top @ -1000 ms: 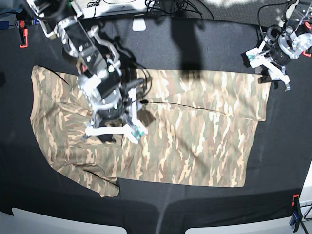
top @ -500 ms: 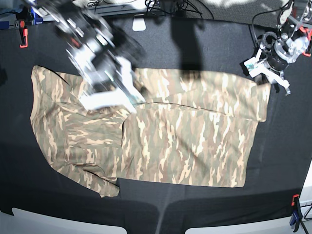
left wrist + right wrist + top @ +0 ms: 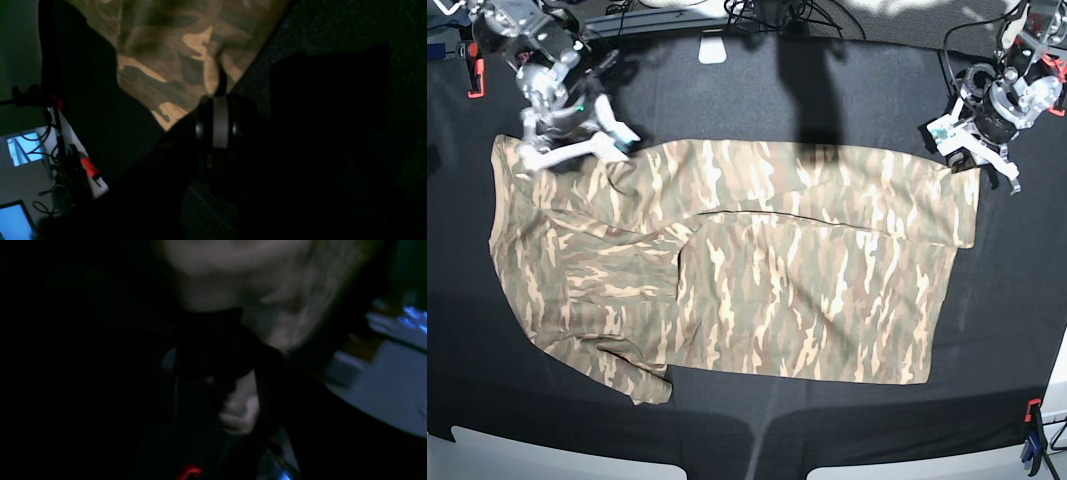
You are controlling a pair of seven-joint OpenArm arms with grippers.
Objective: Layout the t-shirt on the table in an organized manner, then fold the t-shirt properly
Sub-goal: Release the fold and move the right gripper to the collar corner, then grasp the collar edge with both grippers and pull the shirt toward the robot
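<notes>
The camouflage t-shirt lies spread on the black table, with its left part folded over in overlapping layers. My right gripper hovers over the shirt's back left edge with its white fingers spread and nothing in them. My left gripper is at the shirt's back right corner, and its fingers look apart. The left wrist view is dark and shows a corner of the shirt beyond one finger. The right wrist view is blurred and dark, with pale fabric at the top.
A red clamp sits on the table's far left edge. Another clamp is at the front right. A white object and cables lie along the back edge. Light corners show at the table's front.
My right arm has swung from the shirt's middle up and back to its far left edge. The shirt lies as before. My left gripper has barely moved.
</notes>
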